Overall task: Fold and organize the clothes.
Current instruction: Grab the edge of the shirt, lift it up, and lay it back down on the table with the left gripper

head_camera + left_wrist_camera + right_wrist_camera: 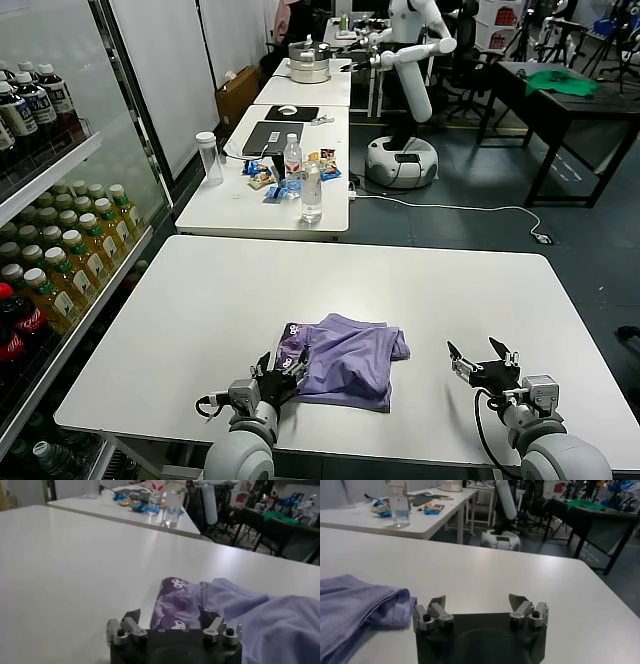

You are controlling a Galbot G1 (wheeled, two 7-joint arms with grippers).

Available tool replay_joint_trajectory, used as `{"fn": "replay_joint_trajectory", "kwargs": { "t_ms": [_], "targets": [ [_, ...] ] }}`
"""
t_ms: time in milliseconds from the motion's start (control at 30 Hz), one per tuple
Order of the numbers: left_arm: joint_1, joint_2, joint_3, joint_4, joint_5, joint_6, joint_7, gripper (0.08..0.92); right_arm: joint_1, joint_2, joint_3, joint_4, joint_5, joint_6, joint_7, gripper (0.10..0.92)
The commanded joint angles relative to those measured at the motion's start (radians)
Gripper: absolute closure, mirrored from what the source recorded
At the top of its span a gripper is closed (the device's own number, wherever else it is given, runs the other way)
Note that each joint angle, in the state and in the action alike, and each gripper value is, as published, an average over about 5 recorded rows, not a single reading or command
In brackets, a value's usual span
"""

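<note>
A lavender T-shirt [347,367] lies in a rumpled, roughly folded bundle on the white counter [200,310], in the lower middle of the head view, close to the near edge. One corner of the bundle, at its left end, shows a darker purple patch with small dark-and-white cartoon prints [172,605]; the rest of the cloth is plain and creased, with a hem running along its near side.

The left hand [279,367] sits low at the bottom of the head view, right at the printed corner of the shirt. Its fingers [129,625] stand spread apart, one on either side of the printed edge, and in the left wrist view no cloth is pinched between them; whether a fingertip touches the fabric cannot be told.

The right hand [484,357] rests near the lower right of the head view, well apart from the shirt, over bare counter. Its fingers [436,610] are spread wide with nothing between them. In the right wrist view the plain end of the shirt [355,605] lies at the left of the frame, clear of that hand.

A second white counter [235,205] stands beyond, in the upper middle of the head view, carrying water bottles [311,190], snack packets [262,177] and a laptop [268,136]. Shelves of bottled drinks [60,260] fill the left edge.
</note>
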Motion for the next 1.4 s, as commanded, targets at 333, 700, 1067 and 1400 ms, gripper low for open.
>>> {"fn": "replay_joint_trajectory", "kwargs": {
  "t_ms": [333,700,1067,1400],
  "targets": [
    [0.009,-0.016,-0.010,0.028,-0.135,-0.040,-0.008,0.467,-0.007,-0.006,0.004,0.015,0.000,0.001,0.003,0.203],
    [0.004,-0.024,-0.058,-0.024,-0.258,-0.103,0.023,0.788,-0.007,-0.004,0.005,0.017,0.000,0.002,0.004,0.203],
    [-0.008,0.085,-0.361,-0.172,-0.655,-0.098,0.022,0.876,0.003,-0.003,0.003,0.006,0.002,0.008,0.004,0.203],
    [-0.029,0.315,-0.612,-0.297,-0.883,-0.060,0.000,0.876,0.032,0.012,-0.018,-0.015,0.001,0.017,0.002,0.203]
  ]
}}
